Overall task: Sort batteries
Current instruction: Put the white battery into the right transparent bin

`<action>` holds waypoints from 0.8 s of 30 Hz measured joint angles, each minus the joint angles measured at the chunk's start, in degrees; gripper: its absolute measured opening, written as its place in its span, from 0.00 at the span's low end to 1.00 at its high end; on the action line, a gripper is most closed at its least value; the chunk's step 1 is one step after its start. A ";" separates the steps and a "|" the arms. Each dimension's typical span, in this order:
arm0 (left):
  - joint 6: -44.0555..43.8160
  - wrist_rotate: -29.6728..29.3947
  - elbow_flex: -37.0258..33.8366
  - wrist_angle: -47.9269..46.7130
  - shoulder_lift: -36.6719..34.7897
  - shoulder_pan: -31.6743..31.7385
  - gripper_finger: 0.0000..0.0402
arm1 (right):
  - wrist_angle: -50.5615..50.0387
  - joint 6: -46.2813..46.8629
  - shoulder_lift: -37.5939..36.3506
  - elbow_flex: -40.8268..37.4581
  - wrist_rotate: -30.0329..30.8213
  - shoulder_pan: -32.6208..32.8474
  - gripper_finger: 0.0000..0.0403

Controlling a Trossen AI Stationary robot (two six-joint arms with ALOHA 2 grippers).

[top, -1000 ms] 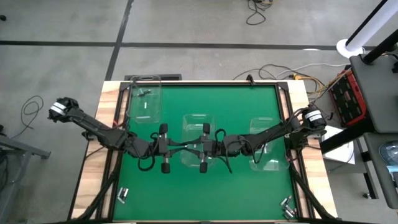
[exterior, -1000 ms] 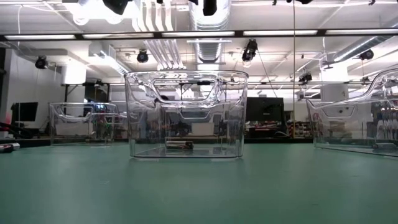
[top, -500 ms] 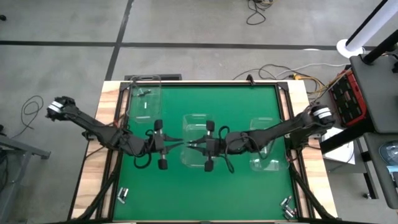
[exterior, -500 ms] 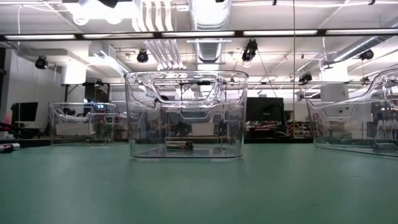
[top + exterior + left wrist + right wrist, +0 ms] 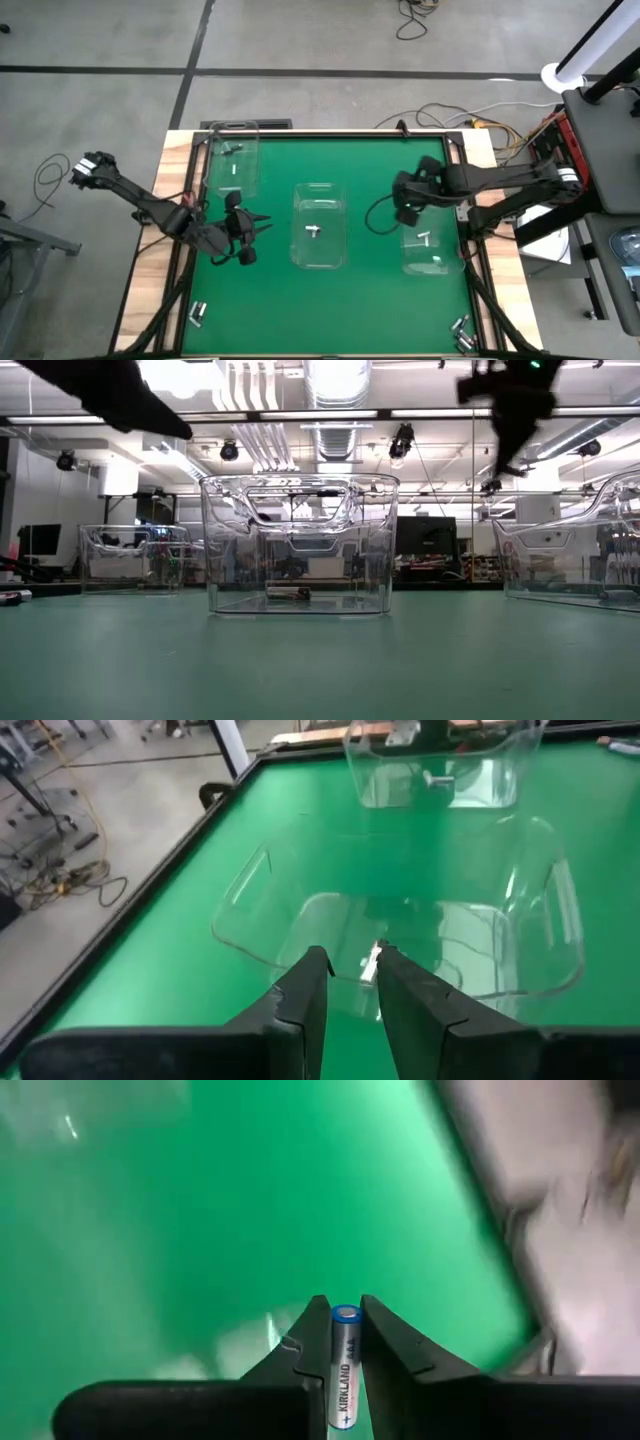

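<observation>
Three clear bins stand on the green mat: a left bin (image 5: 234, 165), a middle bin (image 5: 320, 226) and a right bin (image 5: 431, 240), each with a few small silvery batteries on its floor. Loose batteries lie at the near left (image 5: 197, 313) and near right (image 5: 461, 331). My right gripper (image 5: 403, 210) hangs above the mat by the right bin's far left corner, shut on one battery (image 5: 345, 1365). Left of the middle bin, my left gripper (image 5: 350, 965) points at it. Its fingers are a narrow gap apart, with nothing between them. My right gripper pinches a silvery AAA battery between its two fingers, by its long sides (image 5: 344, 1380). The battery lies along the fingers, with its blue-ringed end (image 5: 346, 1315) at their free ends. It is lifted clear of the mat and the bins.
The mat has a raised black frame (image 5: 185, 250) with wooden borders outside it. Open green mat lies between the bins and along the near side. In the low view, the middle bin (image 5: 298, 545) stands in the centre and both arms are high above it.
The two grippers were together above the middle bin and have parted. My left gripper has drawn back toward the table's left edge. My right gripper has swung toward the right and far side, to beside the right bin, and has turned as it went.
</observation>
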 joint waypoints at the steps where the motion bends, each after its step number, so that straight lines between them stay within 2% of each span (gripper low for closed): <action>1: -0.04 -0.11 -0.94 1.37 -0.16 0.02 0.18 | -0.79 0.99 -1.00 -2.07 -3.06 -0.53 0.06; 5: 1.01 -0.22 -3.76 7.14 -0.25 0.07 0.18 | 4.60 0.45 -4.04 -11.59 -13.25 -0.91 0.06; 13: 1.39 0.49 -4.62 8.64 0.23 0.02 0.18 | 14.46 2.73 -5.83 -29.03 -19.47 1.09 0.06; 24: 1.54 0.90 -4.62 8.63 -0.18 0.02 0.18 | 16.60 12.70 -5.40 -31.34 -19.77 11.37 0.06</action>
